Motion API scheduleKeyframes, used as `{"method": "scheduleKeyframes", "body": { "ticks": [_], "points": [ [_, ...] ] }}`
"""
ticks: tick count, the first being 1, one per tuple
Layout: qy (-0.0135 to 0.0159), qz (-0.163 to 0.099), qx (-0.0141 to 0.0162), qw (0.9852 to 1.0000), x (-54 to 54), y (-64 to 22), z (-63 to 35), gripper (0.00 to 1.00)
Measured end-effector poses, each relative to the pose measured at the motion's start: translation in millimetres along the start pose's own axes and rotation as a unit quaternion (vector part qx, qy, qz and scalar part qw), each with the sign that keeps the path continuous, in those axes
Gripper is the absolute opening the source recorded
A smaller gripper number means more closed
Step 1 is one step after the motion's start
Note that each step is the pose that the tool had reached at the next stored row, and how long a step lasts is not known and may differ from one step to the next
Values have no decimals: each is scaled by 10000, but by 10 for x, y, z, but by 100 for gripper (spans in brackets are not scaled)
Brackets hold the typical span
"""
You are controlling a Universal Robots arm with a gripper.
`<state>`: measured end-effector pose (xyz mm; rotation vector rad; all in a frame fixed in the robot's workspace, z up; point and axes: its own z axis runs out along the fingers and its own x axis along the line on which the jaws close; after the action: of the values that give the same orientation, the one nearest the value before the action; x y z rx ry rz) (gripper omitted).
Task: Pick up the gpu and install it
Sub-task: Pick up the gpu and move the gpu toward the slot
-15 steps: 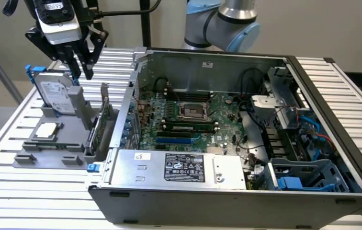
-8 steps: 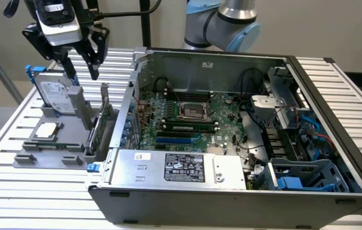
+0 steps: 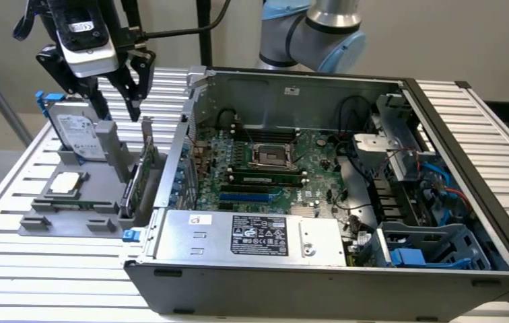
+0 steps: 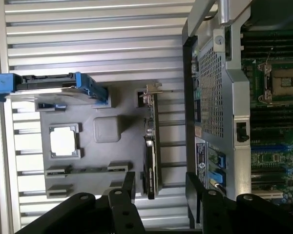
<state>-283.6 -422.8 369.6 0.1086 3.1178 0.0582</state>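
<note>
Hovering open, pincer frames gpu in wrist view

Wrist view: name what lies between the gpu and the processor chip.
A plain grey square block of the grey holder sits between the gpu and the processor chip; otherwise bare holder surface. The wrist view shows it.

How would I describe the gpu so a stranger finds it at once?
On the exterior view's left of the open computer case sits a grey holder tray. The gpu stands on edge at the tray's side nearest the case. Unlike the blue-framed hard drive, it is a thin dark card.
</note>
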Motion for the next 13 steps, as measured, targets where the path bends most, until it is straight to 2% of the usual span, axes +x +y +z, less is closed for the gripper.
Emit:
{"method": "scheduleKeyframes", "body": {
  "ticks": [13],
  "points": [
    [2, -55, -1, 10000, -8, -40, 235, 54]
  ]
}}
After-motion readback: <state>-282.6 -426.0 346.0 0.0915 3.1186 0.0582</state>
